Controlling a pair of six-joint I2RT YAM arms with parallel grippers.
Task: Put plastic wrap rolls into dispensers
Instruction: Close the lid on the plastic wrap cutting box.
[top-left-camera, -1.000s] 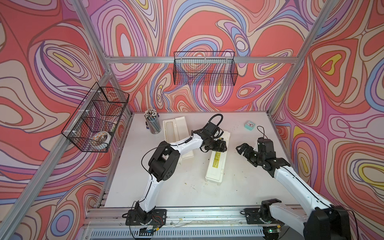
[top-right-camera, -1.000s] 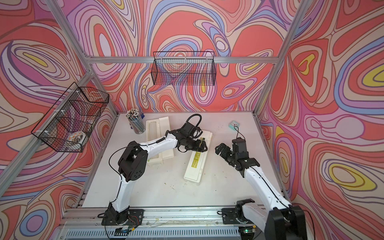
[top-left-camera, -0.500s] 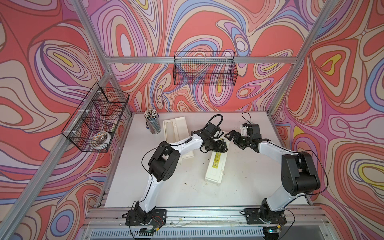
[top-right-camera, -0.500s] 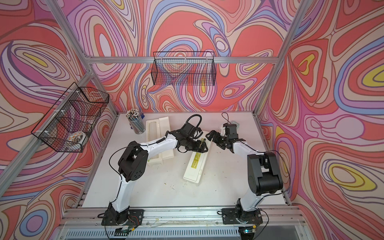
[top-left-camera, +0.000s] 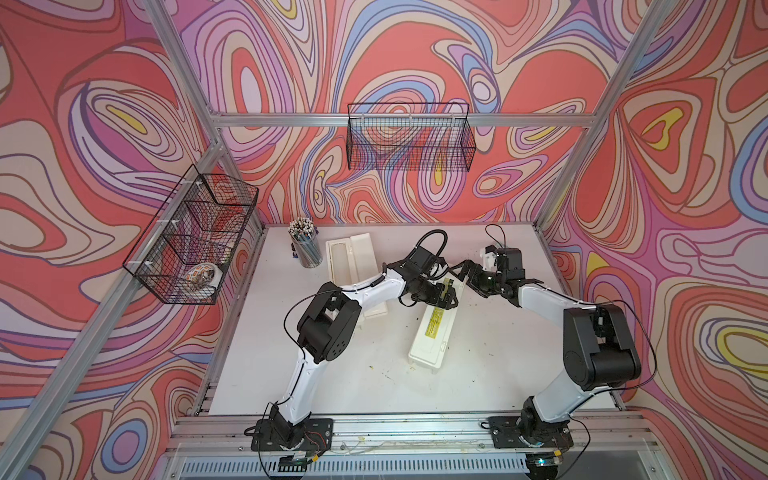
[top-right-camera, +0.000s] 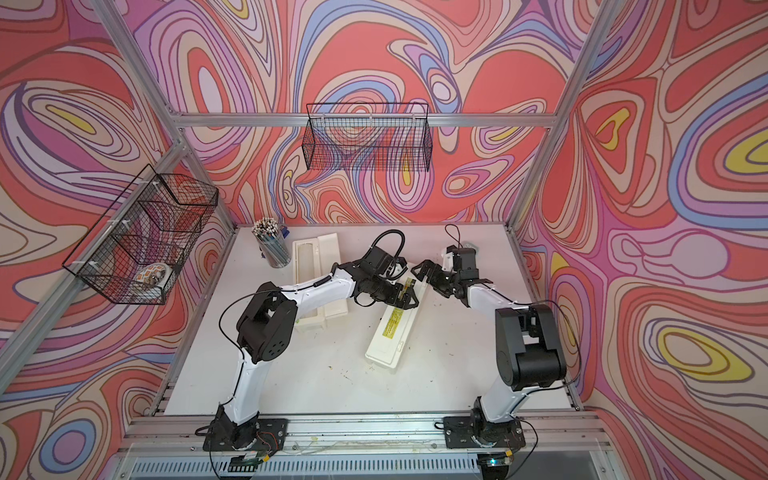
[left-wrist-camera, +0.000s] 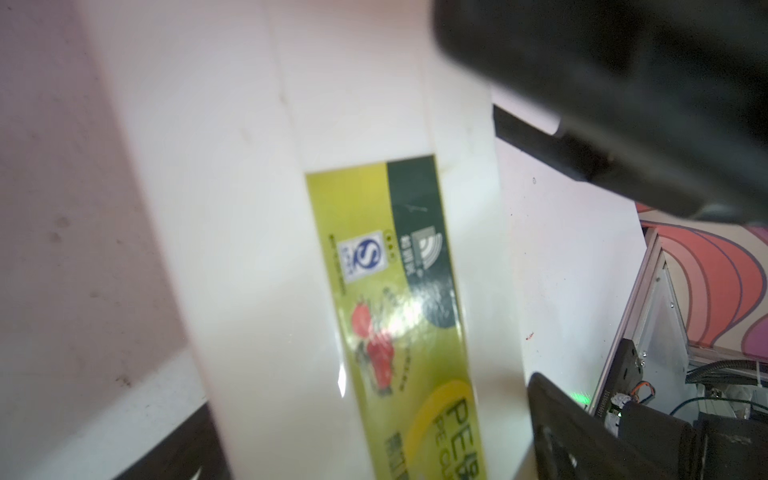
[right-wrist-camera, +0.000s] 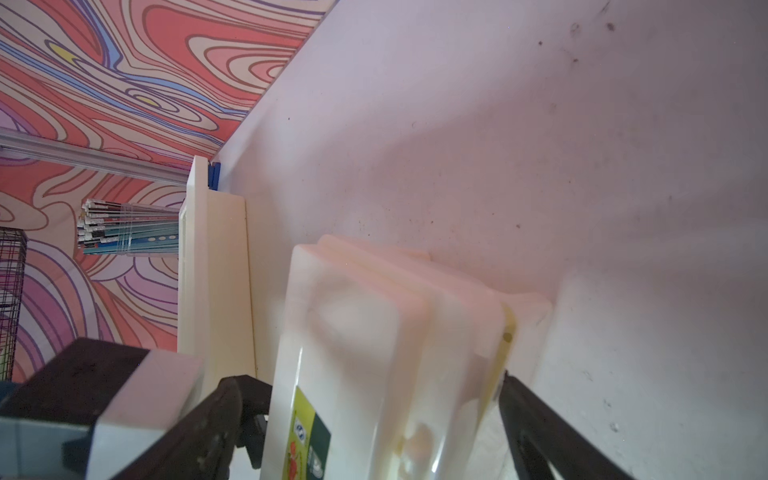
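Note:
A closed cream dispenser (top-left-camera: 432, 332) (top-right-camera: 390, 332) with a yellow label lies slantwise mid-table. My left gripper (top-left-camera: 451, 295) (top-right-camera: 409, 297) straddles its far part. In the left wrist view the left gripper (left-wrist-camera: 365, 415) stands open with the labelled lid (left-wrist-camera: 249, 249) between the dark fingers (left-wrist-camera: 552, 415). My right gripper (top-left-camera: 463, 272) (top-right-camera: 422, 270) is at the box's far end. There the right gripper (right-wrist-camera: 374, 386) stands open, one finger on each side of the dispenser (right-wrist-camera: 353, 311). A second dispenser (top-left-camera: 353, 262) (top-right-camera: 316, 257) lies open at the back left. The plastic wrap rolls are hidden.
A clear cup of pencils (top-left-camera: 305, 245) stands at the back left corner beside the open box. One black wire basket (top-left-camera: 409, 137) hangs on the back wall. Another basket (top-left-camera: 191, 237) on the left wall holds a bowl (top-left-camera: 201, 276). Both arms crowd the table's back middle.
The right arm has swung from the front right of the table to the far end of the closed dispenser. The left gripper has stayed over the box.

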